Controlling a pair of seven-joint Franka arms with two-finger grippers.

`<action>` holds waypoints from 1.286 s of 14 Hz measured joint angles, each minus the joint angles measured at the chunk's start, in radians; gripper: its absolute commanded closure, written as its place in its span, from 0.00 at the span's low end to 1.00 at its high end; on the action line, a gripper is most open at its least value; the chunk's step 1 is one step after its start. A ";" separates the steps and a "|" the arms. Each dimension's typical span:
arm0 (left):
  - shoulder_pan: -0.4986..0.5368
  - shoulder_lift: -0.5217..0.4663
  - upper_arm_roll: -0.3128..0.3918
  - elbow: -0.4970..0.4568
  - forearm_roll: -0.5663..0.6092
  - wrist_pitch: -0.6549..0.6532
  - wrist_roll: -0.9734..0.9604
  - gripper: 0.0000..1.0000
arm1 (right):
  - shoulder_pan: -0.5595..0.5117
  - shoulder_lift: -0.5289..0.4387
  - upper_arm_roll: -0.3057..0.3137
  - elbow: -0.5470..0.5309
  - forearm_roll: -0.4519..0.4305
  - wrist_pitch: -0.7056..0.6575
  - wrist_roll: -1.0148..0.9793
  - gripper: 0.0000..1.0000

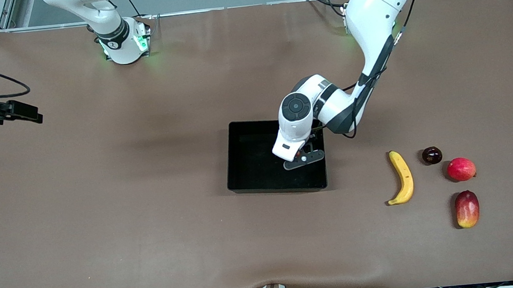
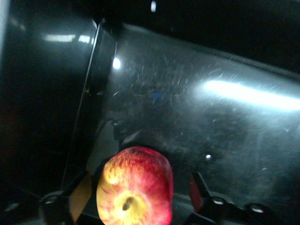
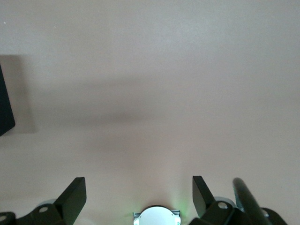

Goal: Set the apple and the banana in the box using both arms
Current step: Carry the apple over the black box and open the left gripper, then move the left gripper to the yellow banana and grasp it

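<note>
The black box (image 1: 244, 163) sits mid-table. My left gripper (image 1: 304, 158) is down inside it, at the end toward the left arm. In the left wrist view the red-and-yellow apple (image 2: 135, 187) rests on the box floor (image 2: 220, 126) between the left gripper's (image 2: 139, 190) spread fingers, with a small gap on each side. The hand hides the apple in the front view. The banana (image 1: 402, 177) lies on the table toward the left arm's end, beside the box. My right gripper (image 1: 26, 113) is open and empty above the table at the right arm's end, also seen in its wrist view (image 3: 139, 197).
A dark plum-like fruit (image 1: 431, 155), a red-pink round fruit (image 1: 461, 169) and a red-and-yellow mango-like fruit (image 1: 467, 209) lie just past the banana toward the left arm's end. The brown table (image 1: 128, 220) stretches wide between the box and the right gripper.
</note>
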 measured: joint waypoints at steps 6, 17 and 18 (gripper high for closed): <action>0.112 -0.195 0.009 0.076 0.000 -0.195 0.152 0.00 | -0.124 -0.029 0.021 -0.024 -0.007 0.043 -0.266 0.00; 0.522 -0.066 0.017 -0.001 0.006 -0.075 0.806 0.10 | -0.123 -0.005 0.044 0.022 -0.055 0.057 -0.273 0.00; 0.536 -0.041 0.017 -0.002 0.026 -0.054 0.815 0.12 | -0.123 -0.005 0.044 0.022 -0.045 0.055 -0.273 0.00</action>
